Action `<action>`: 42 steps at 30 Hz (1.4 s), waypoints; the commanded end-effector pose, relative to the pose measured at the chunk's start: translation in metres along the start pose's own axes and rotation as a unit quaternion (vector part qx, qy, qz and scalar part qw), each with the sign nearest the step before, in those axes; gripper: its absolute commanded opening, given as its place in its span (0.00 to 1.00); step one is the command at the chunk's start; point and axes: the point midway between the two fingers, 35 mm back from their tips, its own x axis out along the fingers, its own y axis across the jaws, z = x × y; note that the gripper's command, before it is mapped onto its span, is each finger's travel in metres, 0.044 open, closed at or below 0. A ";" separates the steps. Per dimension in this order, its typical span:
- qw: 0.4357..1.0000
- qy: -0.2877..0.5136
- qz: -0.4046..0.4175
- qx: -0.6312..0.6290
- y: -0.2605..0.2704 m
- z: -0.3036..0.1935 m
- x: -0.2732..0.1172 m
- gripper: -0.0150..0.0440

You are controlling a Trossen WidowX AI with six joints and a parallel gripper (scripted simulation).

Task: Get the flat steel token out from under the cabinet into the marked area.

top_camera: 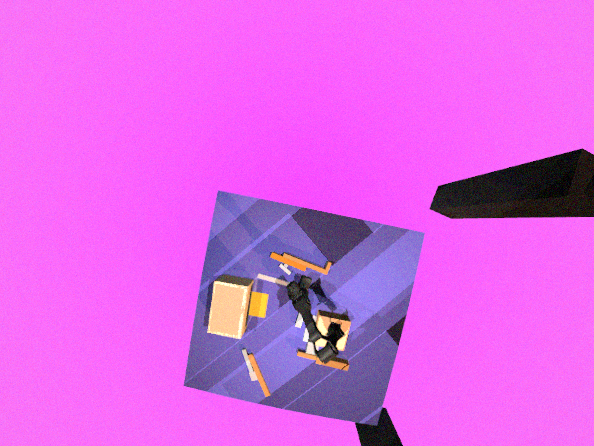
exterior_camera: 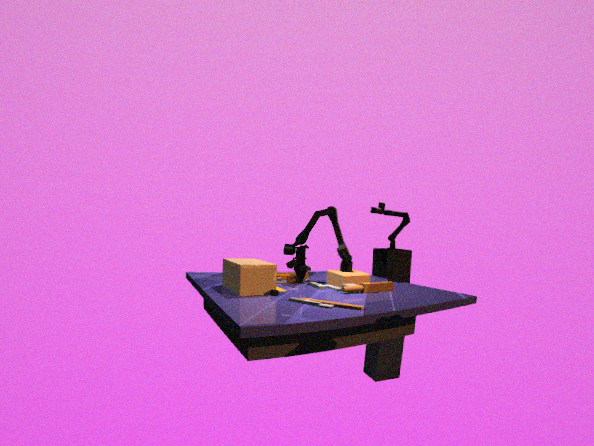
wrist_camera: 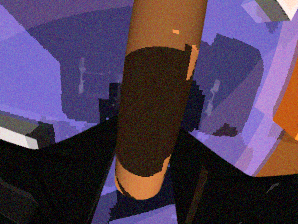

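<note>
The tan cabinet (top_camera: 229, 310) (exterior_camera: 249, 277) stands at the left of the table. The yellow marked area (top_camera: 259, 305) (exterior_camera: 281, 289) lies on the table along its front. My gripper (exterior_camera: 300, 279) (wrist_camera: 145, 127) points down, low over the table, a little away from the cabinet. It is shut on an orange-brown round handle (wrist_camera: 167, 22). A thin pale strip (top_camera: 270, 279), apparently the shaft of this tool, reaches from the gripper toward the cabinet side, just beyond the yellow area's far corner. The steel token is not visible, and the vent slots cannot be made out.
Orange bars (top_camera: 300, 263) (top_camera: 261, 377) and pale pieces (top_camera: 285, 269) (top_camera: 248, 362) lie on both sides. The arm's base stands at a tan block (top_camera: 325, 337) (exterior_camera: 345, 280). A small black object (exterior_camera: 272, 292) is near the cabinet's front corner. The patterned table (top_camera: 240, 220) has strong shadows.
</note>
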 end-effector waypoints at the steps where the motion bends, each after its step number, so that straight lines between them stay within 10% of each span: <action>1: 1.000 -0.001 0.000 -0.017 -0.001 0.001 -0.001 0.25; 23: 0.995 -0.001 0.000 -0.098 -0.001 0.001 -0.001 0.25; 31: 0.996 0.000 0.000 -0.088 -0.001 0.000 0.000 0.59; 42: 0.996 -0.001 0.000 -0.090 -0.001 0.000 0.001 0.71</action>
